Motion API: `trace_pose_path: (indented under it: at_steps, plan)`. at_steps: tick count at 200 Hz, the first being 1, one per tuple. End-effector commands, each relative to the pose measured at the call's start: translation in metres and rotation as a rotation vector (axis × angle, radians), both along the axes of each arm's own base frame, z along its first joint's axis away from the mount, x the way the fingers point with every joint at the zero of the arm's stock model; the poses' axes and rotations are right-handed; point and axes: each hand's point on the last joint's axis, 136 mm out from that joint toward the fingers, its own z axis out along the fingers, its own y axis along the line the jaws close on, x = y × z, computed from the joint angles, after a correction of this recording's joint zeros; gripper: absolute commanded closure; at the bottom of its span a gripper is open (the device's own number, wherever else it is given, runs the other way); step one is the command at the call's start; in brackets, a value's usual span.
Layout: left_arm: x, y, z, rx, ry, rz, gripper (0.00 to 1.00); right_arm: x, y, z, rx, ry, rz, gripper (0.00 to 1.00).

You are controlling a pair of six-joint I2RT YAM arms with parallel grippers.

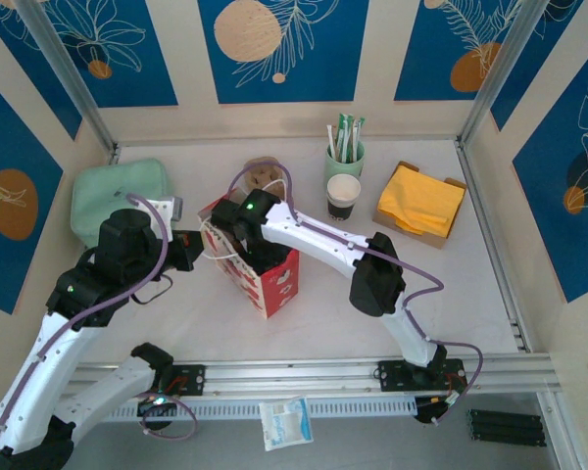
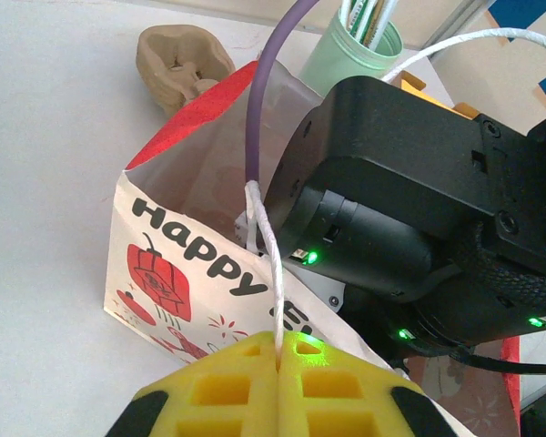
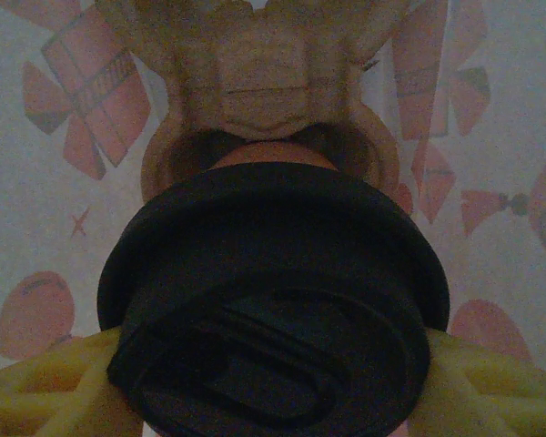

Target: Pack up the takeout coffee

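Nearest, the left pincer [image 2: 279, 360] is clenched on the white twisted-paper handle [image 2: 271, 264] of the red-and-white printed paper bag [image 2: 177, 264]. Inside that bag the right pincer [image 3: 273, 373] stands partly spread, its yellow fingers [image 3: 45, 387] pressed against both sides of a black round plastic lid [image 3: 273, 264], grasping it. Farther back, the small white paper cup with a dark patterned band [image 1: 343, 196] stands upright on the tabletop [image 1: 451, 294], outside the bag, just beside the pale green cup of sticks [image 1: 344, 157].
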Motion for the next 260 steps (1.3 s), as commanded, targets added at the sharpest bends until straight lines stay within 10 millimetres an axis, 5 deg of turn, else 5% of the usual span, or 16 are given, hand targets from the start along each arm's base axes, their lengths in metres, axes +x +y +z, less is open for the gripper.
trace_pose_path:
  at_steps: [1, 260]
  plan:
    - [-0.002, -0.001, 0.003, -0.022, -0.001, -0.005, 1.0, 0.0, 0.0, 0.011, 0.037, -0.02, -0.024, 0.41]
    - [-0.002, -0.001, 0.002, -0.024, 0.004, -0.002, 1.0, 0.002, -0.003, -0.004, 0.035, -0.024, -0.047, 0.41]
